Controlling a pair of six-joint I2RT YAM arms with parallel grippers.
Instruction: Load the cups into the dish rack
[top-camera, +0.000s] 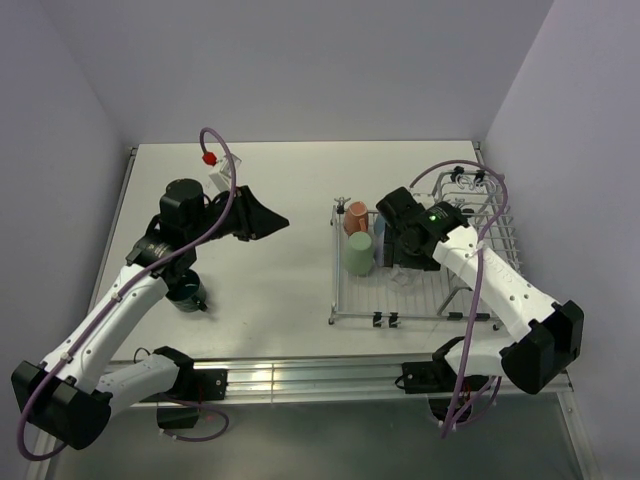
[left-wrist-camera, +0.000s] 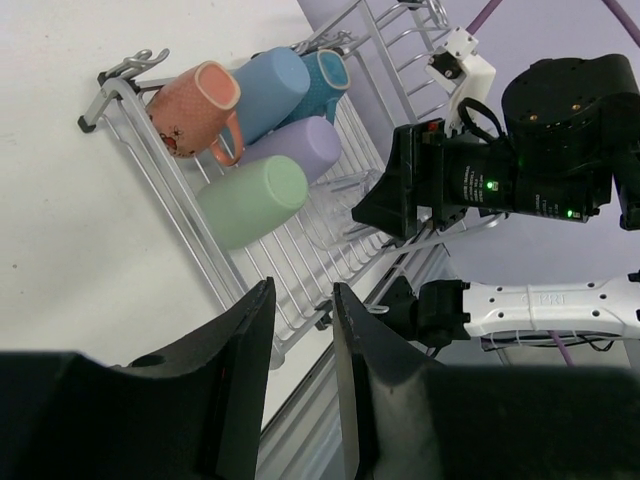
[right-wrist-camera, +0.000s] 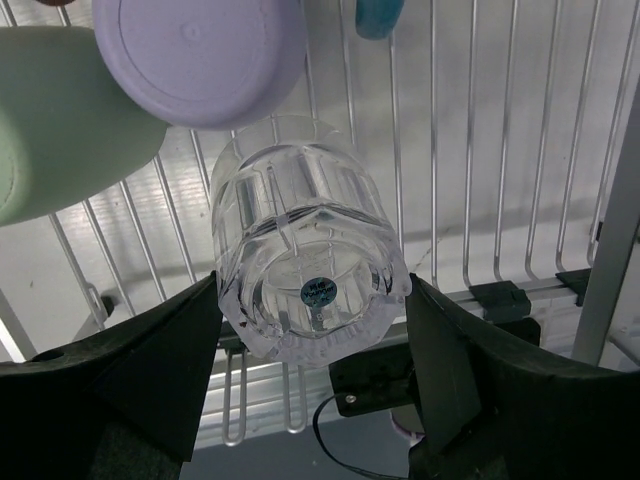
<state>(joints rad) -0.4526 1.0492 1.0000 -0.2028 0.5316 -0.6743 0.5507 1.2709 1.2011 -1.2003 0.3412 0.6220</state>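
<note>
The silver wire dish rack (top-camera: 337, 300) stands at the right of the table. An orange mug (left-wrist-camera: 195, 105), a light blue mug (left-wrist-camera: 270, 85), a blue mug (left-wrist-camera: 325, 75), a lavender mug (left-wrist-camera: 300, 150) and a pale green mug (left-wrist-camera: 255, 200) stand in it upside down. My right gripper (right-wrist-camera: 312, 290) is low over the rack bars (right-wrist-camera: 500, 150), with its fingers against both sides of the clear glass tumbler (right-wrist-camera: 300, 230), near its base. My left gripper (top-camera: 283, 222) is over the bare table left of the rack, narrowly open and empty. A dark green mug (top-camera: 187, 297) stands on the table under the left arm.
The rack's raised wire side section (top-camera: 480, 190) is at its far right. Pale walls close the table in at the back and on both sides. A metal rail (top-camera: 300, 375) runs along the near edge by the arm bases.
</note>
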